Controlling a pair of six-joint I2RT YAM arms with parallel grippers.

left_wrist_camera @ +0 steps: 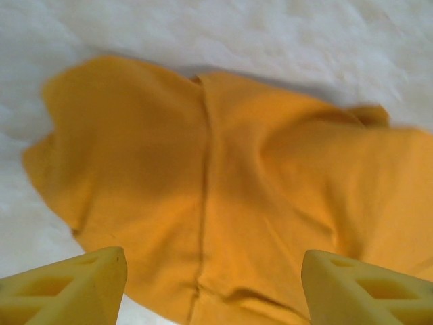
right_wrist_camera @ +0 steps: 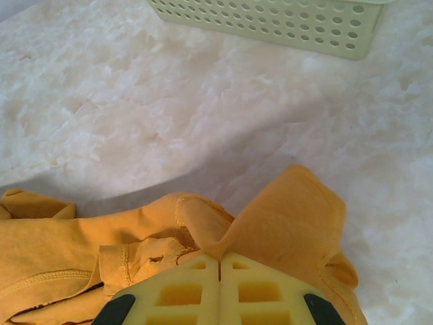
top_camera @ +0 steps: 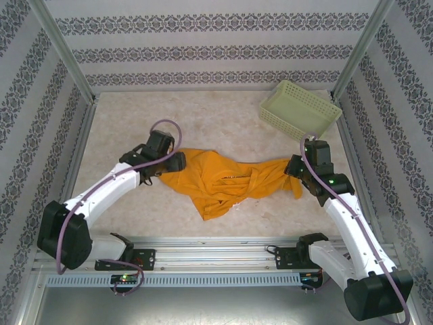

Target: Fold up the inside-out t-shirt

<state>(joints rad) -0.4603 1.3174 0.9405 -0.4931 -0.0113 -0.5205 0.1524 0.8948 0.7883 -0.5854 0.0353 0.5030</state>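
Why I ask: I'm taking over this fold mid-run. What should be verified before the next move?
1. Left gripper open over the cloth, holding nothing: ok.
2. Right gripper shut on the orange t-shirt at its right end: ok.
3. T-shirt lying flat for a fold: not ok, it is bunched and twisted in the middle.
4. T-shirt apart from the green lattice basket: ok.
5. Which part of the shirt the right gripper holds: cannot tell.
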